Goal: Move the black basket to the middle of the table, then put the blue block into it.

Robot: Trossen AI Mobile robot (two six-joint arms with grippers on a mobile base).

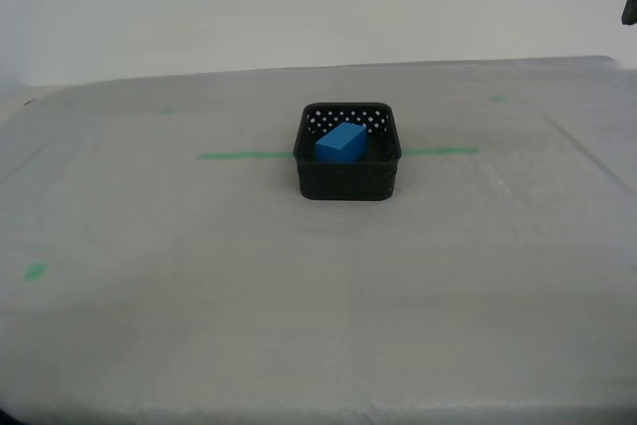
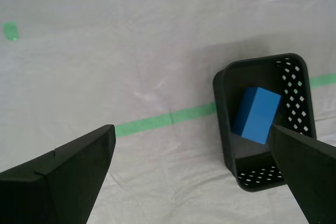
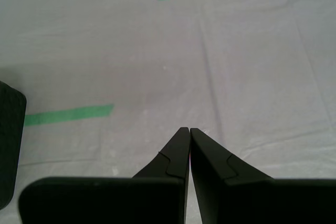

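Block: blue block (image 1: 341,142) inside black basket (image 1: 347,177) | second tool (image 2: 191,174) apart (above, clear) | first tool (image 3: 189,132) together, empty

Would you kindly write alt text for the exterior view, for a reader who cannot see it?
A small black basket holding a blue block sits near the middle of a pale grey-white table, on a green tape line. Dark tips of robot grippers poke in along the top edge, well above the basket.
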